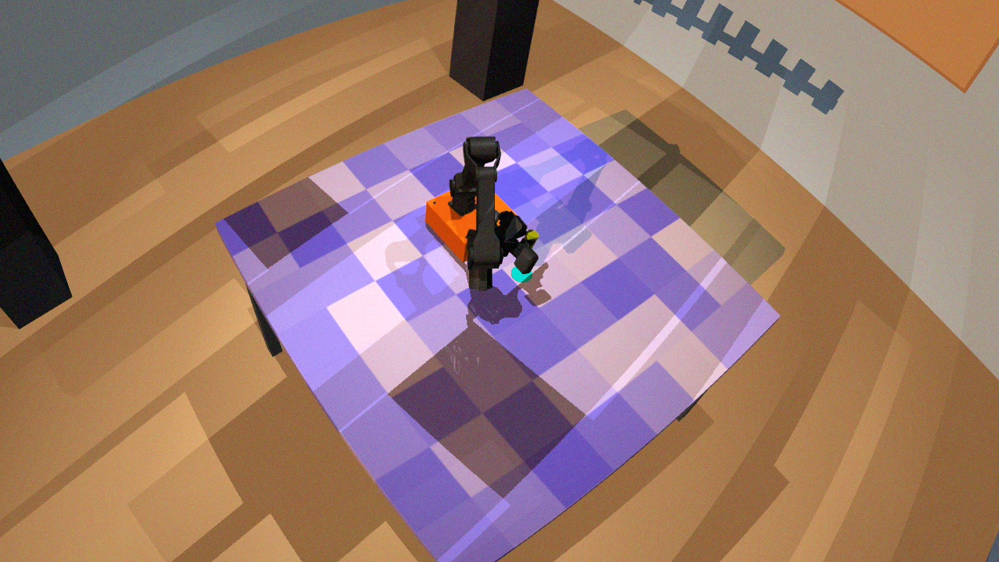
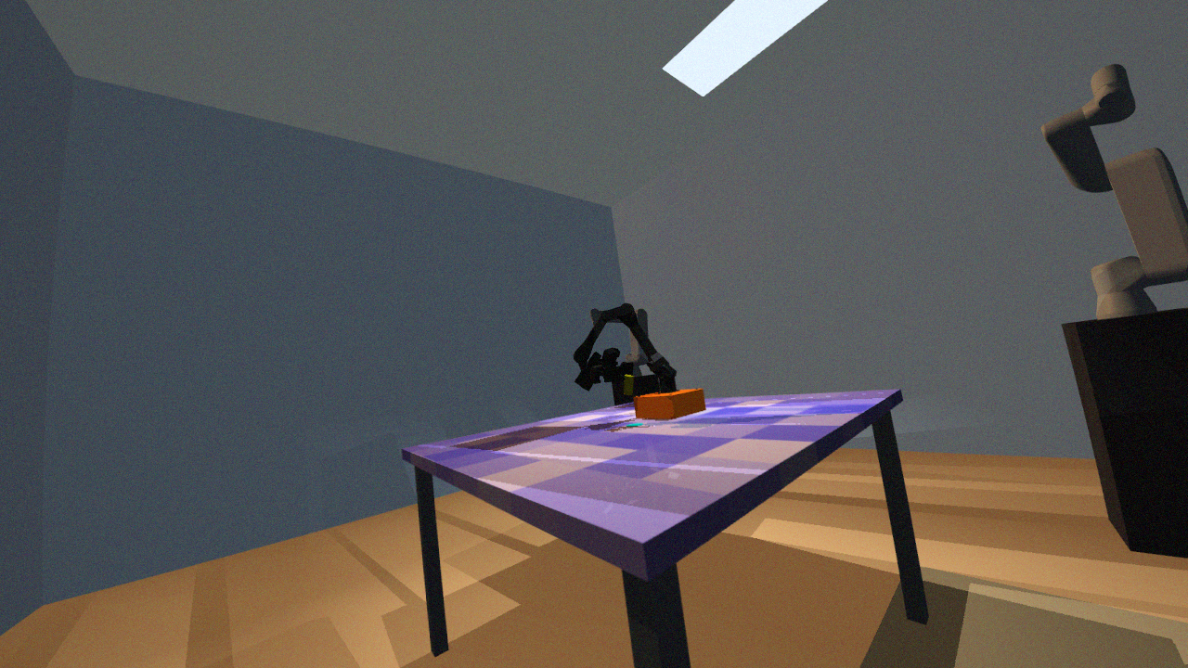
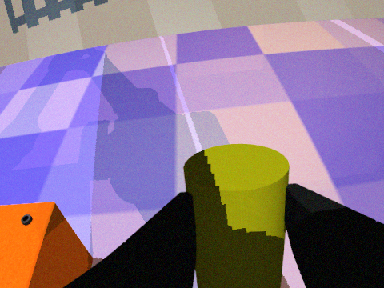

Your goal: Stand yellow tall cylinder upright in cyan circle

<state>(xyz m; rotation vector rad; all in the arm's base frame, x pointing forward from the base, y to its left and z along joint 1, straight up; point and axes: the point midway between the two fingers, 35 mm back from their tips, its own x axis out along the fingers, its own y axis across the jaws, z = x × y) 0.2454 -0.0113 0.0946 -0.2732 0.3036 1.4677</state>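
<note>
The yellow tall cylinder [image 1: 532,236] [image 2: 628,384] [image 3: 258,212] is off the table and looks about upright in the exterior view. My gripper [image 3: 238,201] is shut on it, one black finger on each side, with the cylinder's round top showing above the fingertips in the wrist view. The cyan circle [image 1: 520,274] [image 2: 634,424] lies flat on the table below, partly covered by the arm in the top view. A gap shows between the cylinder and the table in the exterior view. The circle is not visible in the wrist view.
The orange base block [image 1: 445,225] [image 2: 669,404] [image 3: 20,244] of my arm stands close beside the circle and the held cylinder. The purple and pink checkered table [image 1: 600,335] [image 2: 614,498] carries dark shadows.
</note>
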